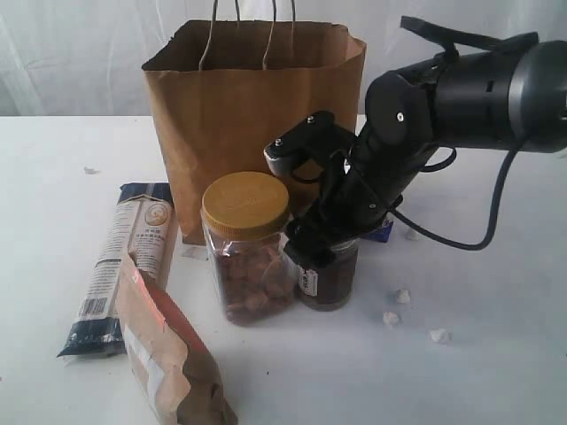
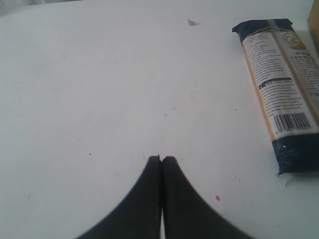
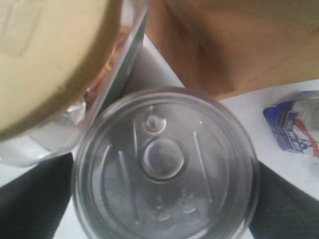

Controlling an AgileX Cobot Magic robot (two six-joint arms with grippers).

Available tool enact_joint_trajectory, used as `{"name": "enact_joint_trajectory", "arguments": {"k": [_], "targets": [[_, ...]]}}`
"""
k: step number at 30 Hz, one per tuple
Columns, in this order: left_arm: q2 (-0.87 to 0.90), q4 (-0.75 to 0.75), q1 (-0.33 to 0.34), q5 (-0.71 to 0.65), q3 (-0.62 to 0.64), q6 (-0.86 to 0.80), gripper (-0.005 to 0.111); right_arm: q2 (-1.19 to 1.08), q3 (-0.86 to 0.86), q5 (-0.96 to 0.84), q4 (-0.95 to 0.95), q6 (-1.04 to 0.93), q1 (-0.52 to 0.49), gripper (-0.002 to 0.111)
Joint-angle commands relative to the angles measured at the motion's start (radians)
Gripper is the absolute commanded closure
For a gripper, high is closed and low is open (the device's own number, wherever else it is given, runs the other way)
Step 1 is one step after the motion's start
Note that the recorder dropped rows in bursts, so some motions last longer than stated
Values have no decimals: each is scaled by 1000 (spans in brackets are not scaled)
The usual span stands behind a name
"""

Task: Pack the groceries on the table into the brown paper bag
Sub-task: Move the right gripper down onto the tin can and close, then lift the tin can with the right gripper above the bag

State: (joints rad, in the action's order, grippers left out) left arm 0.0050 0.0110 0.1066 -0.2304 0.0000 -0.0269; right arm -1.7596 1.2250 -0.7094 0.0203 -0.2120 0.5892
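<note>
Right pincer (image 1: 323, 250): closed on the small tin can (image 3: 164, 164), one dark finger (image 3: 35, 199) against each side of it.
Small tin can: upright on the bench (image 1: 496, 363), lid up, just beside the clear yellow-lidded jar (image 1: 248, 257).
Jar: upright, in front of the brown paper bag (image 1: 257, 115).
Bag: upright and open at the top, cord handles up, behind the jar and the can.
Small white-blue carton (image 3: 291, 124): on the bench by the bag's lower corner, mostly hidden behind the right arm in the exterior view.
Left pincer (image 2: 160, 160): fingertips pressed together, nothing between them, over bare bench.
Long navy-beige pasta packet (image 2: 281, 94): flat on the bench, left of the bag.
Brown-orange pouch (image 1: 168, 354): at the front, by the packet's near end.
White crumbs (image 1: 438, 335): scattered right of the can.
</note>
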Motion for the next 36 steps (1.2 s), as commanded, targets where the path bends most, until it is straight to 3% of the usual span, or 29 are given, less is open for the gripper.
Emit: {"name": "enact_joint_trajectory", "arguments": {"k": [1,5,16,36], "targets": [[-5,5,-3,-1,0,1,107,-7,5,17,5,-12,-3,27],[-5,5,-3,-1,0,1,107,-7,5,11,5,-12,-3,32],[-5,5,-3,-1,0,1,107,3,11,-44,5,10,-3,63],[-5,5,-3,-1,0,1,107,253,-10,-408,32,38,-3,64]]}}
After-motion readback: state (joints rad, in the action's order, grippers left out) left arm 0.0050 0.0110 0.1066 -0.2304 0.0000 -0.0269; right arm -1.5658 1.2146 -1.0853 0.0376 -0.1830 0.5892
